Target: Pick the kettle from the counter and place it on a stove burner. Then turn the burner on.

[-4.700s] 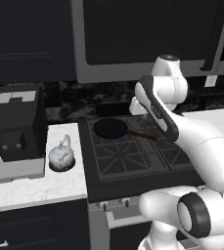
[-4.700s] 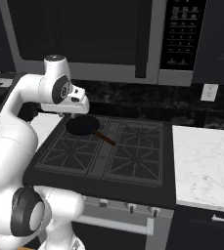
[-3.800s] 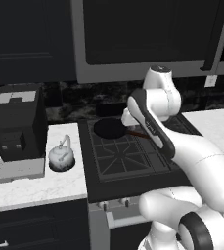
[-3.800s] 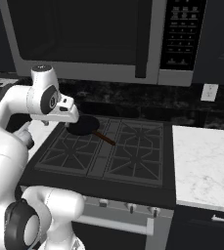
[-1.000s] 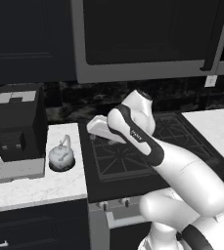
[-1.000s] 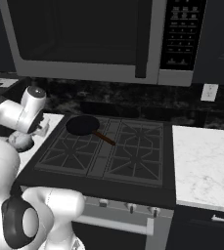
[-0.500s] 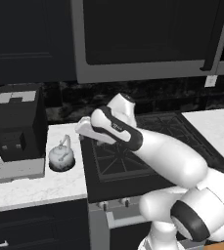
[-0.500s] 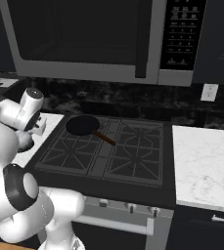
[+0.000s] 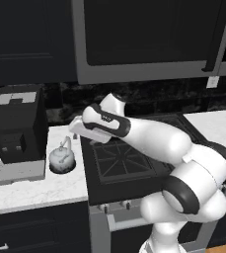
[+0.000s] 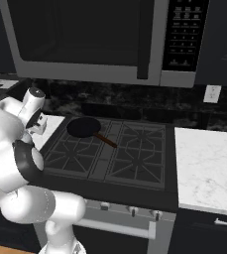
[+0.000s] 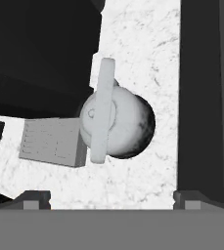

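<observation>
Counting one kettle [image 9: 61, 157], one pan [image 10: 84, 127]

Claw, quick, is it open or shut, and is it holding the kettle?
Claw: open, its two tips set wide apart, holding nothing. The kettle sits below it on the counter, not yet grasped.

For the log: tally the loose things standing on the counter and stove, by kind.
Kettle: 1, on the white counter
Coffee machine: 1, on the same counter
Pan: 1, on a rear stove burner
Total: 3
</observation>
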Tool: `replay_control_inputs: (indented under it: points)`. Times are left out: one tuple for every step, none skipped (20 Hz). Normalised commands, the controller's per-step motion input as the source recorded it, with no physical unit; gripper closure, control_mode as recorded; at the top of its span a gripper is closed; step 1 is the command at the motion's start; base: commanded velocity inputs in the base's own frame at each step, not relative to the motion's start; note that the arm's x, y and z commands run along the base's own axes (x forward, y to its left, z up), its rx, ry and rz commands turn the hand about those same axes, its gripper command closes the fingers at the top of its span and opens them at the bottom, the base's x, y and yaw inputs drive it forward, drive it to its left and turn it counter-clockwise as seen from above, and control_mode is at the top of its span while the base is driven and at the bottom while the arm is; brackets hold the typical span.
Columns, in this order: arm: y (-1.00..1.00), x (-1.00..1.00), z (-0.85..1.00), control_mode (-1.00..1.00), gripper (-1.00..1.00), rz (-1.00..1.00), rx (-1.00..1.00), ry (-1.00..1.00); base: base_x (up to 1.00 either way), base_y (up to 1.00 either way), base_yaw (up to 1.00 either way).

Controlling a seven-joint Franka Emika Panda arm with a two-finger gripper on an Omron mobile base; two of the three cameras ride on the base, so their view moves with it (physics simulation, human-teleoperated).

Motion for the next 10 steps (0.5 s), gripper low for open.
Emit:
replay_control_inputs:
  points:
    - [0.23, 0.26, -0.24, -1.0, -1.0, 0.0, 0.0, 0.0, 0.0, 0.0, 0.0]
    - [0.22, 0.24, -0.24, -1.0, -1.0, 0.0, 0.0, 0.0, 0.0, 0.0, 0.0]
    - [0.21, 0.24, -0.22, -1.0, -1.0, 0.0, 0.0, 0.0, 0.0, 0.0, 0.0]
    - [0.18, 0.24, -0.19, -1.0, -1.0, 0.0, 0.0, 0.0, 0.0, 0.0, 0.0]
    - [0.16, 0.22, -0.18, -1.0, -1.0, 0.0, 0.0, 0.0, 0.0, 0.0, 0.0]
    - [0.15, 0.21, -0.18, -1.0, -1.0, 0.0, 0.0, 0.0, 0.0, 0.0, 0.0]
    - [0.15, 0.19, -0.17, -1.0, -1.0, 0.0, 0.0, 0.0, 0.0, 0.0, 0.0]
    - [0.13, 0.19, -0.15, -1.0, -1.0, 0.0, 0.0, 0.0, 0.0, 0.0, 0.0]
    - [0.14, 0.19, -0.15, -1.0, -1.0, 0.0, 0.0, 0.0, 0.0, 0.0, 0.0]
    - [0.15, 0.19, -0.15, -1.0, -1.0, 0.0, 0.0, 0.0, 0.0, 0.0, 0.0]
